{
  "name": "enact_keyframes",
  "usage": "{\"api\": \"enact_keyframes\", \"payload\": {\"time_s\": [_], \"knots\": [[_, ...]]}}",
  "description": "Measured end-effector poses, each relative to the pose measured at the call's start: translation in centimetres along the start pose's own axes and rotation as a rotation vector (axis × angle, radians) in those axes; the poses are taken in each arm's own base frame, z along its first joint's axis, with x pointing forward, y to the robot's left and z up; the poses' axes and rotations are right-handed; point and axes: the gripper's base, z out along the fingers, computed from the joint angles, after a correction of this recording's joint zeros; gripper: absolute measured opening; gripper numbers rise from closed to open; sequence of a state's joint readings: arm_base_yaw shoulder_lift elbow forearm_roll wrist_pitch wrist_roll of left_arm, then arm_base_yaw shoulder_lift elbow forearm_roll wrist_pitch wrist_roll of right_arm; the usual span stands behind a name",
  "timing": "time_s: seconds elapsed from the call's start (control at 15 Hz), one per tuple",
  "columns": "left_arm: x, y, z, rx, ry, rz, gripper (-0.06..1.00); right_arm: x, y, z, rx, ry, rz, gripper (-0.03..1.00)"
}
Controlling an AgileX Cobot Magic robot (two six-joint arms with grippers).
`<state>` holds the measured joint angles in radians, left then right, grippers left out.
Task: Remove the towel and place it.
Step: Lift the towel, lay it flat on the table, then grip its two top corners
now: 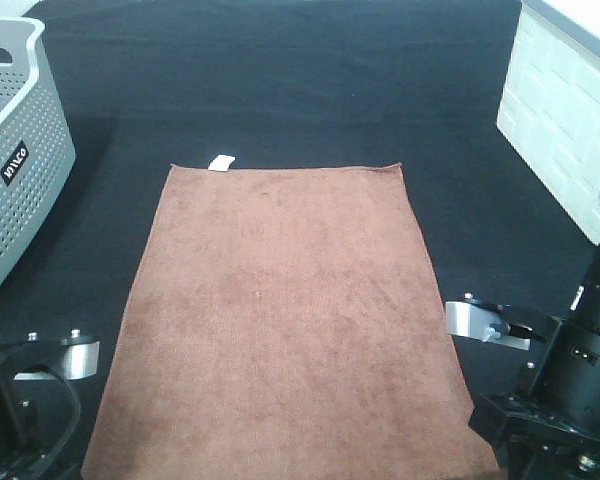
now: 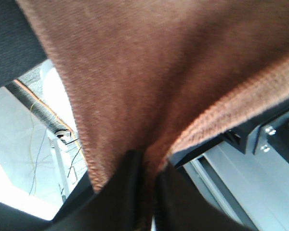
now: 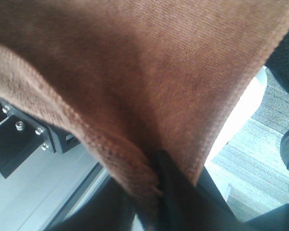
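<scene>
The reddish-brown towel [image 1: 280, 310] lies spread flat on the black table, its white tag [image 1: 221, 162] at the far left corner. Its near edge runs off the bottom of the exterior high view, between the two arms. In the left wrist view my left gripper [image 2: 147, 183] pinches a hemmed corner of the towel [image 2: 159, 72] between its dark fingers. The right wrist view shows my right gripper [image 3: 156, 192] shut the same way on the other near corner of the towel [image 3: 135, 72]. Cloth stretches in front of both wrist cameras.
A grey perforated laundry basket [image 1: 10, 150] stands at the left edge. A white panelled block [image 1: 560, 110] sits at the far right. The left arm [image 1: 30, 400] and the right arm [image 1: 570, 380] flank the towel's near end. Black tabletop [image 1: 300, 80] stretches beyond the towel.
</scene>
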<state>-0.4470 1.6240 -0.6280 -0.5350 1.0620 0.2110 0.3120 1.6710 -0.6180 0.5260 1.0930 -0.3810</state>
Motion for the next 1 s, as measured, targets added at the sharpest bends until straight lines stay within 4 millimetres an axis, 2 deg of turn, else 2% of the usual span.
{"api": "enact_keyframes", "payload": {"time_s": [0.07,0.13,0.33,0.47,0.6,0.8,0.93,1.0], "knots": [[0.0,-0.1,0.0,0.008,-0.002,0.000,0.23,0.0,0.0,0.0,-0.007,-0.005,0.002,0.22],[0.0,-0.1,0.0,0.008,-0.002,0.000,0.23,0.0,0.0,0.0,-0.007,-0.005,0.002,0.22],[-0.4,-0.5,0.0,0.054,-0.039,-0.014,0.51,-0.1,0.0,0.0,-0.005,-0.016,0.003,0.53],[-0.4,-0.6,0.0,0.069,-0.043,-0.019,0.59,-0.2,-0.1,0.0,0.000,-0.027,0.008,0.69],[-0.4,-0.7,0.0,0.073,-0.044,-0.021,0.62,-0.3,-0.1,0.0,0.003,-0.035,0.008,0.75],[-0.3,-0.8,-0.2,0.076,-0.045,-0.004,0.62,-0.4,-0.1,0.0,0.007,-0.045,0.009,0.76],[-0.4,-1.5,-1.7,0.071,-0.087,0.065,0.62,-0.9,-0.2,-0.5,0.033,-0.088,0.023,0.76],[-0.8,-1.8,-2.7,0.052,-0.129,0.103,0.63,-1.4,0.2,-1.6,0.059,-0.149,0.010,0.76]]}}
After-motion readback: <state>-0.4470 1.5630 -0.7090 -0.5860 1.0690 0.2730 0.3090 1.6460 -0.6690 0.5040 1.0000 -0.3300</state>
